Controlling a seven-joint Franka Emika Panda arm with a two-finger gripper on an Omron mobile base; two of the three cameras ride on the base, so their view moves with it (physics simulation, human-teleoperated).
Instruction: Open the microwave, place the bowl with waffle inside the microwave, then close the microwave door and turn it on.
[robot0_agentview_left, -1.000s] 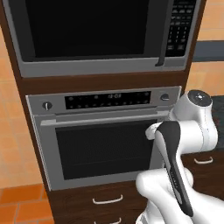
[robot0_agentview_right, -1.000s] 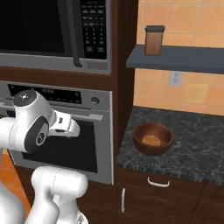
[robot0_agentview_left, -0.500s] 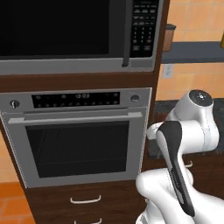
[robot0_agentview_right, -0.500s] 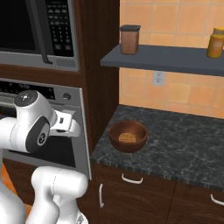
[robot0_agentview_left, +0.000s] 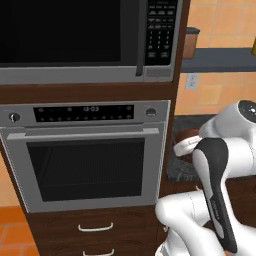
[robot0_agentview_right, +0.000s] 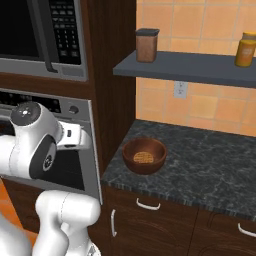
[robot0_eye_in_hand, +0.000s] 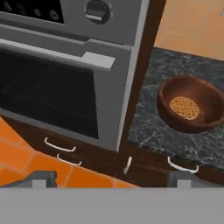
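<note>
From the left base camera I saw the microwave (robot0_agentview_left: 90, 40) built in above the wall oven (robot0_agentview_left: 87, 152), the microwave door (robot0_agentview_left: 65, 32) shut and its black keypad (robot0_agentview_left: 161, 32) at the right. The oven's display (robot0_agentview_left: 91, 108) showed pale digits I could not read, and the keypad markings were too small to make out. The right base camera gave me what that one mostly hid behind the arm: the bowl with waffle (robot0_agentview_right: 144, 155) sat on the dark speckled counter (robot0_agentview_right: 200, 160), near its left end, with two jars (robot0_agentview_right: 147, 45) on the shelf (robot0_agentview_right: 185, 67) above. In the hand camera the gripper (robot0_eye_in_hand: 111, 178) had its fingertips (robot0_eye_in_hand: 41, 178) set wide apart, holding nothing, with the bowl well off beyond them, right of the oven.
</note>
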